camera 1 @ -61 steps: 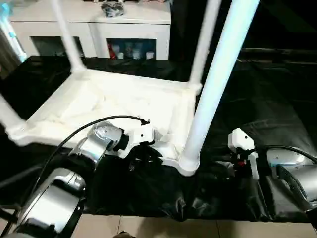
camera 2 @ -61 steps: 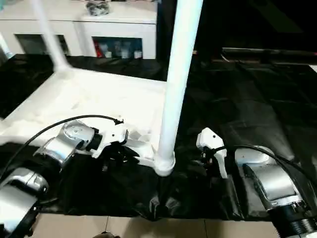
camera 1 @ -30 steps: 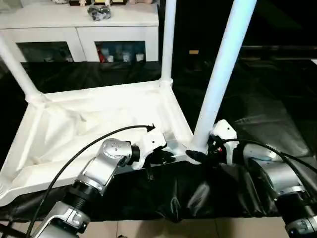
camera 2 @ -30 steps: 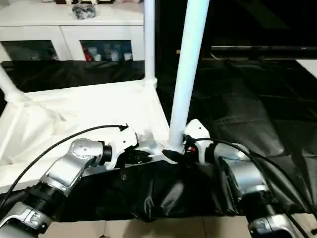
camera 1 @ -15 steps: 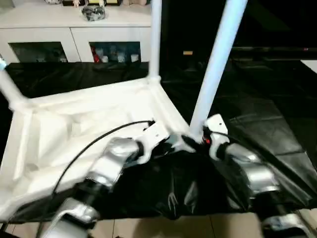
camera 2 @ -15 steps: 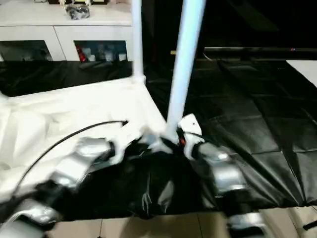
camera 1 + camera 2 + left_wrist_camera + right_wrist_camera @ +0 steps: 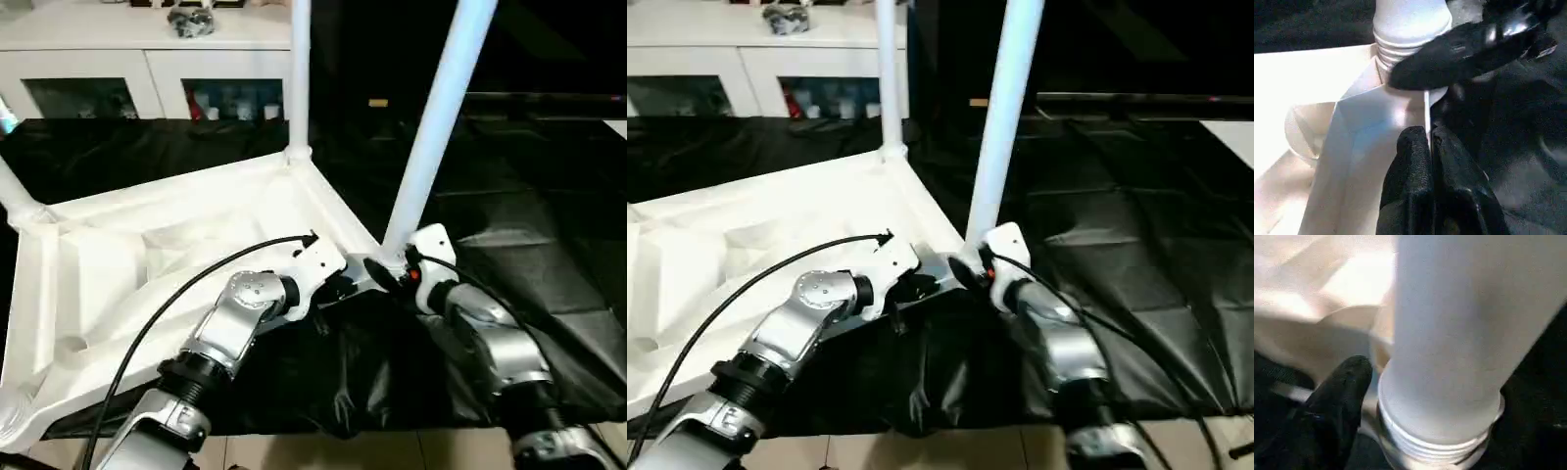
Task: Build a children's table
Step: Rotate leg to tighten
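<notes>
The right tool (image 7: 380, 274) has come in from the lower right of the frame to the near leg (image 7: 431, 137), its fingers around the threaded base, so tightening looks under way. The left tool (image 7: 1428, 147) stays pinched shut on the rim of the upturned children's table (image 7: 186, 235), frame centre-left on the black-draped worktop (image 7: 549, 245).

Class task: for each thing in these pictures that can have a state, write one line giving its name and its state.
Table top: upside down on the black sheet.
Near leg: upright in its corner socket.
Far leg: upright in its socket.
Left pincer: shut on the table top's edge.
Right pincer: at the near leg's base.
</notes>
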### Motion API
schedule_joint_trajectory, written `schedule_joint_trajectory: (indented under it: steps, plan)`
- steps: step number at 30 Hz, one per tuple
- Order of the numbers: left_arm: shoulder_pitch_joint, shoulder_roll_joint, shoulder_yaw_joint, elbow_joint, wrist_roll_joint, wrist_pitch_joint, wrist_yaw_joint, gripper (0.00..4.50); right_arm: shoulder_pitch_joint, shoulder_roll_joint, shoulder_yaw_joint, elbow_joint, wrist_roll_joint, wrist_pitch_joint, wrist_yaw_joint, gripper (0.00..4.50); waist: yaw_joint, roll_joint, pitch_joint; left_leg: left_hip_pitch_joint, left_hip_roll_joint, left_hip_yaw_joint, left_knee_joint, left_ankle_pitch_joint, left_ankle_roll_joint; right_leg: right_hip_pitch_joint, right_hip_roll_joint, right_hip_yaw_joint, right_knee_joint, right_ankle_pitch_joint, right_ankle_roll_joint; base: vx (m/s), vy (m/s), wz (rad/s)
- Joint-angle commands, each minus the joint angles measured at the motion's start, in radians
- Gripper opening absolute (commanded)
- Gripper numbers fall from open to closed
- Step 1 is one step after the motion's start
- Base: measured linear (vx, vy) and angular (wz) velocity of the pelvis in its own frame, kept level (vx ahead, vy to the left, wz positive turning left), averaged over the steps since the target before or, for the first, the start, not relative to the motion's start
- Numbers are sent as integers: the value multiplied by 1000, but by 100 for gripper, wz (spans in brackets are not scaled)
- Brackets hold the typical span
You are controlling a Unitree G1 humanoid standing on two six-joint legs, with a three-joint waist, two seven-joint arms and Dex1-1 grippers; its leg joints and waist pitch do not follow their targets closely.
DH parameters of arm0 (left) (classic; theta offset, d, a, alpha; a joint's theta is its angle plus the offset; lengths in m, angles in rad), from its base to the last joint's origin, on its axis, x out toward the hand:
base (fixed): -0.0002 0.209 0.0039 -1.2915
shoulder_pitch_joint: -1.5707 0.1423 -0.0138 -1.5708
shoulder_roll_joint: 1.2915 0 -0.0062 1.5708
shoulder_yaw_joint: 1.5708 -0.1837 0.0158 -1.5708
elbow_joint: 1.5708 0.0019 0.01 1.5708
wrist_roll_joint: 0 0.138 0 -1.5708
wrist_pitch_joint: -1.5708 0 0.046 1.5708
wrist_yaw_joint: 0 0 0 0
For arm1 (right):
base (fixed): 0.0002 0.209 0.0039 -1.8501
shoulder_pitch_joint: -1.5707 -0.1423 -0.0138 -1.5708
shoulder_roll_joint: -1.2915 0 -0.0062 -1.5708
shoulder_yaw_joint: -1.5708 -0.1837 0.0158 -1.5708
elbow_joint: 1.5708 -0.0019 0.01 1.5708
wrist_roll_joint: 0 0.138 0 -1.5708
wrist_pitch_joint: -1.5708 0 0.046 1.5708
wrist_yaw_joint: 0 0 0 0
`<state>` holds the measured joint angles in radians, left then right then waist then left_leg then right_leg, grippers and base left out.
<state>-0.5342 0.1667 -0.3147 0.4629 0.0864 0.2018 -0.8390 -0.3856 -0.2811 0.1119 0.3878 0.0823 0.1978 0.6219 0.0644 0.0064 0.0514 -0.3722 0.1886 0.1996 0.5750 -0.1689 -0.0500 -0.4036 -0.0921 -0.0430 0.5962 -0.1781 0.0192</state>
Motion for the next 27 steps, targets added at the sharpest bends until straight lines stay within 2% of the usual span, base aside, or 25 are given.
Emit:
schedule_joint_trajectory:
  steps: [1, 3, 4, 5, 8, 12, 17, 18, 22, 25, 27]
  plan:
    - [25, 18, -34, -5, -23, -25, -74, 0, 7, -17, 53, -69, 20, 5, 107, 398, 12, -21, -60, 5, 34, -19, -65, -257, 48, 40, -50, 33, -81, -309, -168, 0, 0, 0]
    - [31, 34, -37, -17, -31, -24, -107, 0, 12, -44, 52, -82, 29, 4, 152, 398, 10, -20, -61, 4, 36, -18, -64, -242, 53, 40, -49, 33, -76, -270, -185, 0, 0, 0]
    - [36, 52, -44, -28, -41, -35, -150, 0, 14, -71, 53, -89, 36, 3, 196, 398, 13, -12, -63, 8, 37, -17, -62, -235, 54, 38, -50, 33, -73, -248, -199, 0, 0, 0]
    - [38, 62, -48, -34, -47, -45, -178, 0, 15, -89, 52, -93, 40, 4, 226, 398, 14, -13, -65, 6, 37, -19, -61, -223, 58, 43, -48, 31, -71, -221, -209, 0, 0, 0]
    - [39, 100, -64, -43, -56, -77, -256, 0, 23, -155, 62, -115, 61, -2, 332, 398, 20, -12, -65, 9, 39, -16, -60, -213, 67, 43, -46, 31, -64, -162, -237, 0, 0, 0]
    - [35, 128, -70, -41, -68, -100, -313, 0, 27, -203, 76, -128, 77, 9, 416, 398, 33, -13, -63, 14, 42, -13, -59, -230, 67, 41, -47, 31, -64, -174, -252, 0, 0, 0]
    - [27, 157, -63, -36, -86, -112, -370, 0, 9, -223, 90, -119, 73, 25, 464, 355, 36, -15, -61, 15, 43, -16, -64, -264, 40, 39, -50, 32, -69, -266, -228, 0, 0, 0]
    - [26, 165, -63, -34, -89, -115, -382, 0, 5, -220, 89, -119, 75, 22, 464, 333, 36, -15, -61, 15, 43, -16, -64, -266, 35, 39, -50, 32, -70, -268, -225, 0, 0, 0]
    - [21, 175, -65, -23, -92, -128, -397, 0, 3, -222, 97, -119, 77, 18, 476, 315, 35, -18, -62, 14, 43, -17, -64, -257, 35, 40, -51, 32, -68, -257, -222, 0, 0, 0]
    - [19, 175, -60, -17, -96, -138, -403, 0, 5, -219, 102, -116, 73, 15, 486, 286, 36, -19, -63, 12, 41, -16, -61, -238, 41, 41, -51, 32, -65, -233, -227, 0, 0, 0]
    - [22, 173, -55, -20, -103, -139, -405, 0, 7, -212, 107, -122, 72, 19, 490, 280, 38, -14, -65, 12, 42, -16, -60, -224, 45, 42, -51, 31, -62, -209, -235, 0, 0, 0]
